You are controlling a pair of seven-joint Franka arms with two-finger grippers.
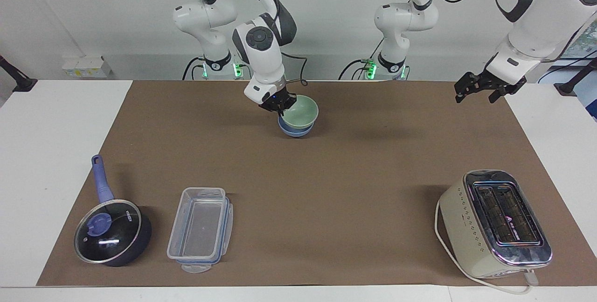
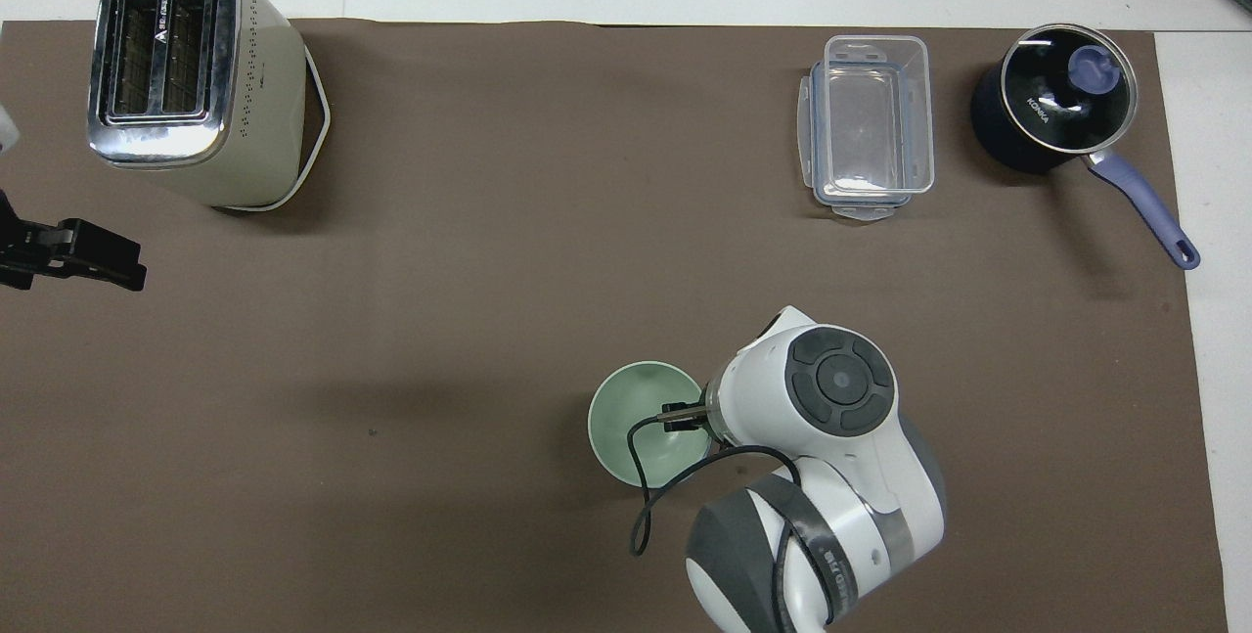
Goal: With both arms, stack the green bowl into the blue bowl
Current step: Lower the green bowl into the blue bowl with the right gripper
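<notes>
The pale green bowl (image 1: pixel 302 111) is tilted in the mouth of the light blue bowl (image 1: pixel 295 130), which stands on the brown mat close to the robots. My right gripper (image 1: pixel 279 105) is shut on the green bowl's rim, on the side toward the right arm's end. In the overhead view the green bowl (image 2: pixel 631 418) covers the blue one completely, with the right gripper (image 2: pixel 685 415) at its rim. My left gripper (image 1: pixel 475 94) hangs open and empty over the mat's edge at the left arm's end, where it waits; it also shows in the overhead view (image 2: pixel 103 261).
A cream toaster (image 1: pixel 494 222) stands farthest from the robots at the left arm's end. A clear rectangular container (image 1: pixel 200 229) and a dark blue lidded saucepan (image 1: pixel 112 233) sit at the right arm's end, also farthest out.
</notes>
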